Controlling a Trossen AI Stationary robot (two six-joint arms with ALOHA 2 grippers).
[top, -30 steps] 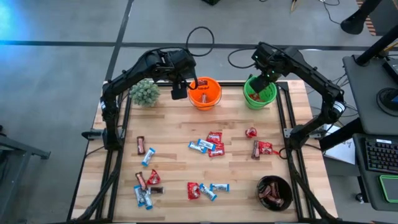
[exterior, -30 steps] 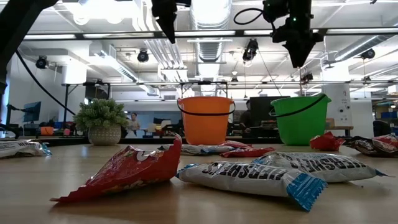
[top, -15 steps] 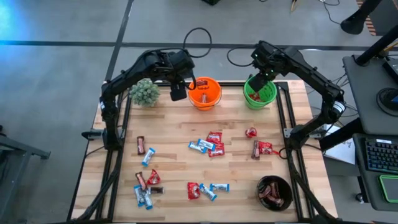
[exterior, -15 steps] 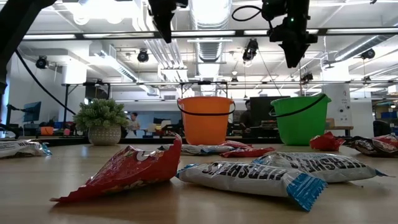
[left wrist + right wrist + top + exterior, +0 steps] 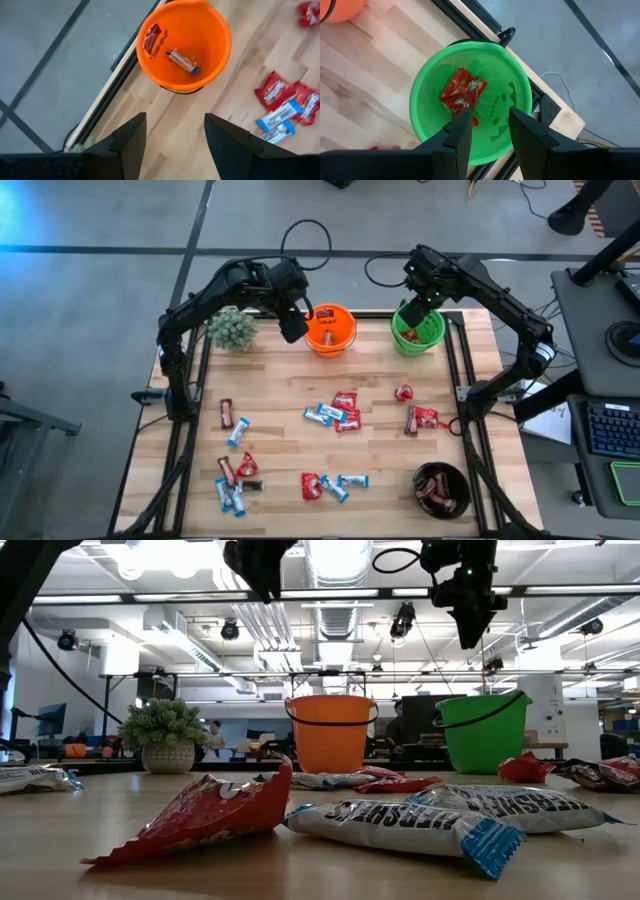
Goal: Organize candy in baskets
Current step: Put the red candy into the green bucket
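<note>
My left gripper (image 5: 293, 328) (image 5: 175, 132) hangs open above the table just left of the orange pail (image 5: 330, 328) (image 5: 184, 45), nothing between its fingers. A red candy (image 5: 152, 37) and a blue-tipped bar (image 5: 182, 61) lie in that pail. My right gripper (image 5: 420, 308) (image 5: 490, 125) hangs open over the green pail (image 5: 417, 330) (image 5: 470, 100), which holds a red candy (image 5: 462, 92). The black bowl (image 5: 442, 488) at the near right holds brown candies. Several red, blue-and-white and brown candies (image 5: 335, 412) lie scattered on the wooden table.
A fuzzy green plant (image 5: 232, 328) stands at the far left corner, close to my left arm. More candy lies at the near left (image 5: 235, 475), near middle (image 5: 325, 485) and right (image 5: 418, 418). Black frame rails (image 5: 462, 380) run along the table's sides.
My left gripper has rolled about its own pointing line while staying beside the orange pail, high above the table. My right gripper has shifted slightly over the green pail; nothing else has moved.
</note>
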